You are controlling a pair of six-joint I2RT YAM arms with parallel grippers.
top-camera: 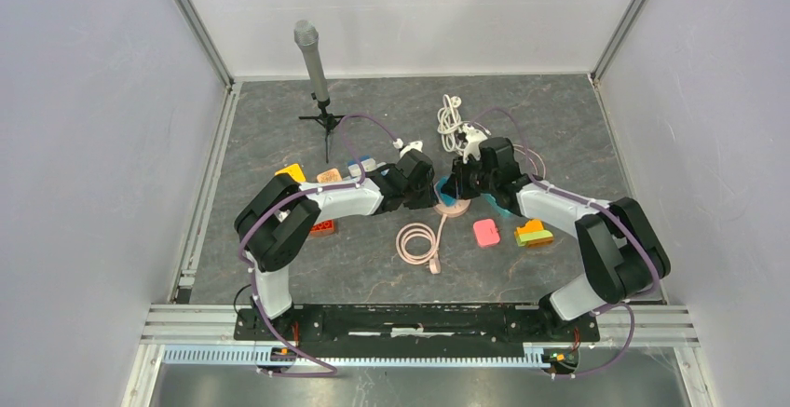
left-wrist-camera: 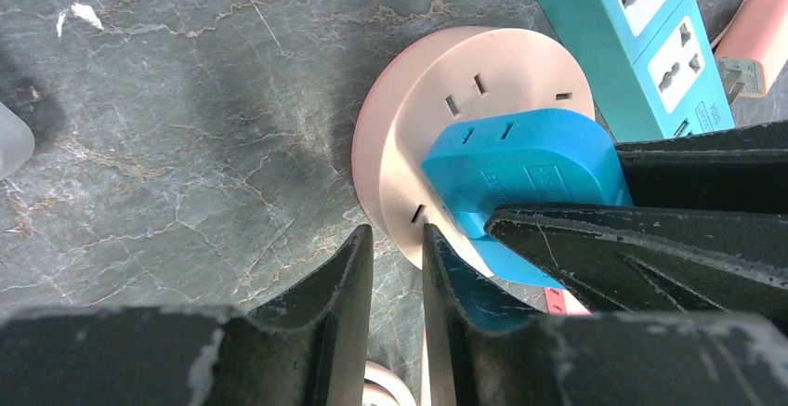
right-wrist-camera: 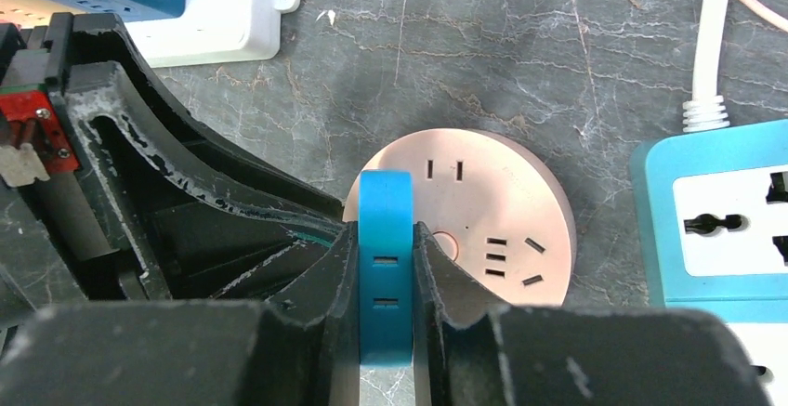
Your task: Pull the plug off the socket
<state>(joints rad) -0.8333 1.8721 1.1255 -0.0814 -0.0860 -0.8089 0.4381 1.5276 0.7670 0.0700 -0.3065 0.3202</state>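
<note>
A round pink socket (right-wrist-camera: 492, 192) lies flat on the grey floor, also seen in the top view (top-camera: 454, 208) and the left wrist view (left-wrist-camera: 483, 72). A blue plug (right-wrist-camera: 385, 229) stands in it, and shows in the left wrist view too (left-wrist-camera: 520, 160). My right gripper (right-wrist-camera: 385, 267) is shut on the plug, one finger on each flat side; from above it sits over the socket (top-camera: 463, 183). My left gripper (left-wrist-camera: 398, 239) (top-camera: 430, 186) has its jaws nearly together with only floor between them, its tips at the socket's rim beside the right gripper.
A teal power strip (right-wrist-camera: 725, 211) lies right of the socket, and a white power strip (right-wrist-camera: 214, 16) lies beyond. A coiled pink cable (top-camera: 419, 239), a pink block (top-camera: 486, 232), stacked coloured blocks (top-camera: 533, 233), a white cable (top-camera: 450, 114) and a microphone on a tripod (top-camera: 312, 62) lie around.
</note>
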